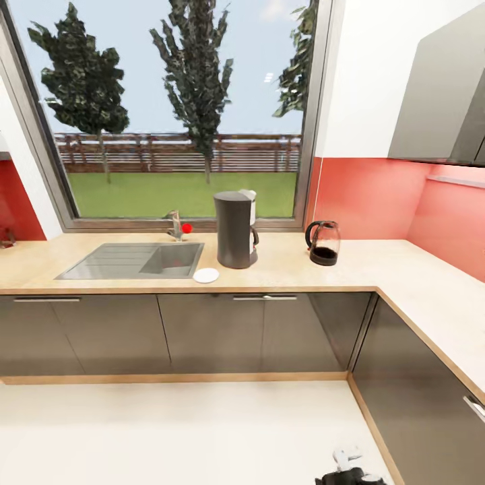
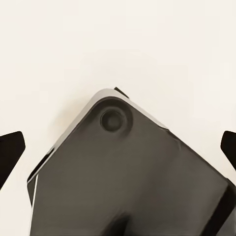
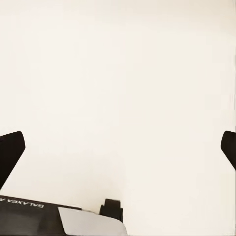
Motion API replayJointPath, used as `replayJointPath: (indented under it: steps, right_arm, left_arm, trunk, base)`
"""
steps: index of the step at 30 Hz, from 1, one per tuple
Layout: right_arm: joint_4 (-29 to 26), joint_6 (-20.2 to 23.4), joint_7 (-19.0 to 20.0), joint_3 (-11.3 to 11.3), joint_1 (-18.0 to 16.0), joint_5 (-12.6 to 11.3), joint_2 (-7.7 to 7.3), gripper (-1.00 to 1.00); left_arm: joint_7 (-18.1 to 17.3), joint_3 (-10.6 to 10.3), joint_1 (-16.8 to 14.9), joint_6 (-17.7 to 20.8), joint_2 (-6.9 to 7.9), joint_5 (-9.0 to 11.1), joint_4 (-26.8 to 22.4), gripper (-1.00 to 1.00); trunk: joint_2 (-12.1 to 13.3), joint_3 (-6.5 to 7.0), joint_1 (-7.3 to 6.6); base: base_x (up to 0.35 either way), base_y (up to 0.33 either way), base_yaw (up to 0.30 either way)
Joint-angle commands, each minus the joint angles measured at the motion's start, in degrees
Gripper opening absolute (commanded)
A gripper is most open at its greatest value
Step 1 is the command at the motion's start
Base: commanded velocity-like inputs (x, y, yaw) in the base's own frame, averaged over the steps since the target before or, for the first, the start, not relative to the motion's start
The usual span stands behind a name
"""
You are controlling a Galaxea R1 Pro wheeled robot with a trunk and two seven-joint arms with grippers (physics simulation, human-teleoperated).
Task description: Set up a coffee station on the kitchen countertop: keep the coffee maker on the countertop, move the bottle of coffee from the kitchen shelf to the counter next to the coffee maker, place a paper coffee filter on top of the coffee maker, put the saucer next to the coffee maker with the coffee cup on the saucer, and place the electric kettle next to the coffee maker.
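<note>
The coffee maker [image 1: 236, 229] stands on the kitchen countertop [image 1: 377, 269] just right of the sink. A white piece shows at its top right corner; I cannot tell whether that is the paper coffee filter. The white saucer [image 1: 206, 275] lies bare on the counter in front of the machine's left side. The glass electric kettle [image 1: 323, 244] stands about a machine's width to the right. The bottle of coffee and the coffee cup are out of view. My left gripper [image 2: 120, 150] hangs open over my dark base, and my right gripper [image 3: 120, 147] is open above the pale floor.
A steel sink [image 1: 135, 261] with a faucet [image 1: 175, 225] is set in the counter under a large window. The counter turns a corner and runs along the right wall [image 1: 438, 296] below a grey upper cabinet [image 1: 438, 101]. Pale floor [image 1: 182, 431] lies between me and the cabinets.
</note>
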Motion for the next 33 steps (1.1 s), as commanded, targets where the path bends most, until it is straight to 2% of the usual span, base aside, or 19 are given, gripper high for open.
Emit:
replayJointPath:
  steps: [1, 4, 5, 7, 9, 11, 12, 15, 21, 28, 31, 32, 33]
  right_arm:
    - [0.2, -2.0, 0.0, 0.4, 0.3, 3.4, -0.05, 1.0]
    - [0.2, -5.1, -0.5, 0.4, 0.7, 8.6, -0.27, 1.0]
    - [0.2, -7.8, -1.0, 0.4, 1.9, 11.7, -0.05, 1.0]
    - [0.2, -9.7, -1.9, 0.4, 3.7, 15.3, 0.14, 1.0]
    - [0.2, -12.0, -2.9, 0.4, 7.6, 21.5, 0.94, 1.0]
    - [0.2, -12.2, -3.0, 0.4, 8.8, 23.0, 1.33, 1.0]
    - [0.2, -12.5, -3.0, 0.4, 10.2, 25.3, 1.78, 1.0]
    - [0.2, -12.3, -3.0, 0.4, 11.3, 28.2, 2.17, 1.0]
    - [0.2, -10.4, -3.1, 0.3, 11.7, 29.5, 2.43, 1.0]
    - [0.2, -10.2, -3.3, -0.4, 11.8, 29.1, 2.44, 1.0]
    - [0.1, -10.2, -3.8, -3.4, 11.8, 25.0, 2.11, 1.0]
    - [0.1, -10.2, -3.9, -3.8, 11.8, 24.3, 2.06, 1.0]
    - [0.1, -10.7, -4.0, -4.8, 11.7, 22.3, 1.85, 1.0]
  left_arm:
    - [-0.2, 0.4, 0.0, 0.0, -0.03, 0.0, -0.1, 1.0]
    - [-0.3, 0.5, 0.0, 0.0, 0.08, 0.0, 0.1, 1.0]
    - [-0.4, 0.7, 0.0, 0.0, 0.13, 0.4, 0.1, 1.0]
    - [-0.4, 0.7, 0.0, 0.0, 0.15, 0.9, 0.2, 1.0]
    - [-0.5, 0.7, 0.0, 0.0, 0.16, 1.8, 0.2, 1.0]
    - [-0.5, 0.7, 0.0, 0.0, 0.16, 1.9, 0.2, 1.0]
    - [-0.5, 0.7, 0.0, 0.0, 0.16, 2.0, 0.2, 1.0]
    - [-0.5, 0.7, 0.0, 0.0, 0.12, 2.1, 0.3, 1.0]
    - [-0.5, 0.6, 0.0, 0.0, 0.09, 2.0, 0.3, 1.0]
    - [-0.5, 0.0, 0.0, 0.1, 0.2, 1.2, 0.2, 1.0]
    - [-0.2, 0.1, 0.0, 0.1, 0.22, 1.4, 0.1, 1.0]
    - [-0.2, 0.1, 0.0, 0.1, 0.21, 1.3, 0.1, 1.0]
    - [-0.2, 0.0, 0.0, 0.0, 0.18, 1.1, 0.1, 1.0]
  trunk:
    - [-0.1, -0.09, 0.02]
    - [-0.1, -0.09, 0.02]
    - [-0.1, -0.09, 0.02]
    - [-0.1, -0.09, 0.02]
    - [-0.1, -0.09, 0.02]
    - [-0.1, -0.09, 0.02]
    - [-0.1, -0.09, 0.02]
    - [-0.1, -0.09, 0.02]
    - [-0.1, -0.09, 0.02]
    - [-0.1, -0.09, 0.02]
    - [-0.1, -0.09, 0.02]
    - [-0.1, -0.09, 0.02]
    - [-0.1, -0.09, 0.02]
  base:
    - [0.0, 0.0, 0.0]
    - [0.0, 0.0, 0.0]
    - [0.0, 0.0, 0.0]
    - [0.0, 0.0, 0.0]
    - [0.0, 0.0, 0.0]
    - [0.0, 0.0, 0.0]
    - [0.0, 0.0, 0.0]
    - [0.0, 0.0, 0.0]
    - [0.0, 0.0, 0.0]
    - [0.0, 0.0, 0.0]
    - [0.0, 0.0, 0.0]
    - [0.0, 0.0, 0.0]
    - [0.0, 0.0, 0.0]
